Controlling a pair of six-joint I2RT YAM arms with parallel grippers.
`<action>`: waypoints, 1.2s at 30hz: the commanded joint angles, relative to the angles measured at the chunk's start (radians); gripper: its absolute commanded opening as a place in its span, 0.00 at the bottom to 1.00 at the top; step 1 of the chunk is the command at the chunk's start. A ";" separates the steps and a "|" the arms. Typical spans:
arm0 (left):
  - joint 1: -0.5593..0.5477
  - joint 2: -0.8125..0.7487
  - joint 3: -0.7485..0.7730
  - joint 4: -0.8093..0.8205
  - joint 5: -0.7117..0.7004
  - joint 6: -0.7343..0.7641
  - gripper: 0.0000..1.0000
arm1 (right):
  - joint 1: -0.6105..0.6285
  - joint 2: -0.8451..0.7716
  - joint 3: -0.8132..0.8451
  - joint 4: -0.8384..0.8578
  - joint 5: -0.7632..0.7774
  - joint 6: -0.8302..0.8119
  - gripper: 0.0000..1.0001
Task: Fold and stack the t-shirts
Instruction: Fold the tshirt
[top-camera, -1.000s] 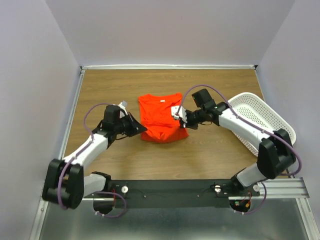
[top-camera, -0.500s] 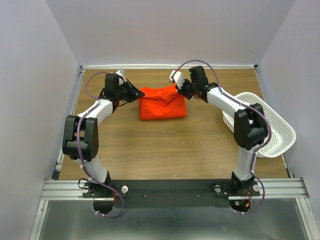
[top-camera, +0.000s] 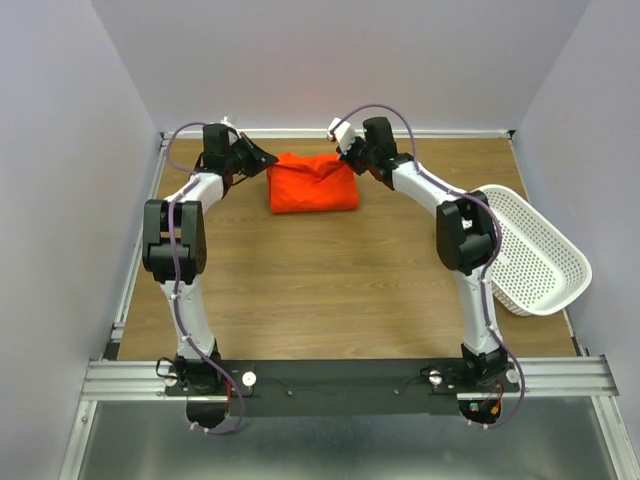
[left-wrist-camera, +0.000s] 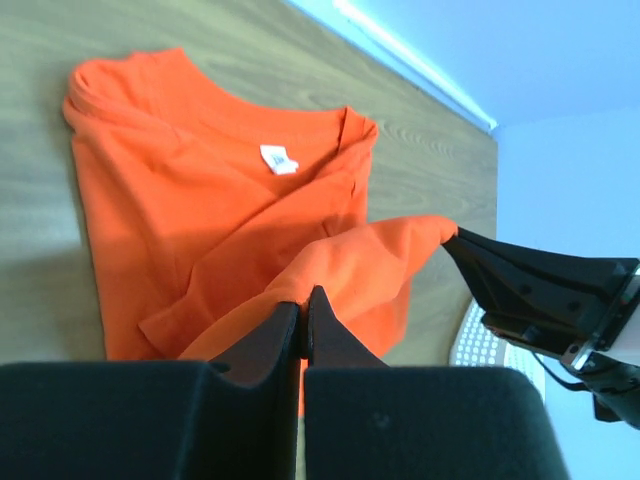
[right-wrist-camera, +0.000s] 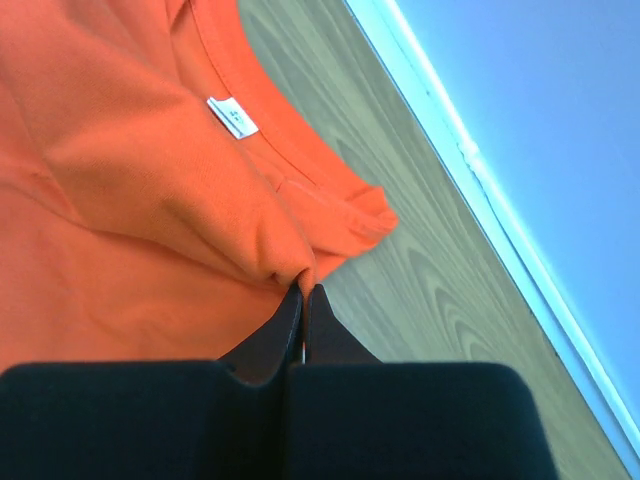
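A bright orange t-shirt lies folded at the far middle of the table. My left gripper is shut on its left corner and my right gripper is shut on its right corner. In the left wrist view the gripper pinches a fold of orange cloth held above the shirt, whose collar label shows. The right gripper's fingers hold the other end of that fold. In the right wrist view the gripper pinches a cloth edge near the collar label.
A white perforated basket sits tilted at the right edge of the table, also glimpsed in the left wrist view. The back wall rail runs just behind the shirt. Both arms are stretched far forward.
Both grippers have carried the shirt's near edge away toward the back wall, folding it over. The shirt has shifted farther back and now looks shorter.
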 joint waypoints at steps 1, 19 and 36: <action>0.016 0.045 0.071 0.070 0.064 0.002 0.00 | -0.004 0.038 0.053 0.047 -0.004 0.031 0.01; -0.095 -0.582 -0.674 0.041 0.141 0.071 0.00 | -0.005 -0.695 -0.733 -0.030 -0.556 0.017 0.01; -0.463 -1.123 -1.082 -0.109 0.028 -0.211 0.00 | 0.019 -1.183 -1.111 -0.699 -0.615 -0.534 0.01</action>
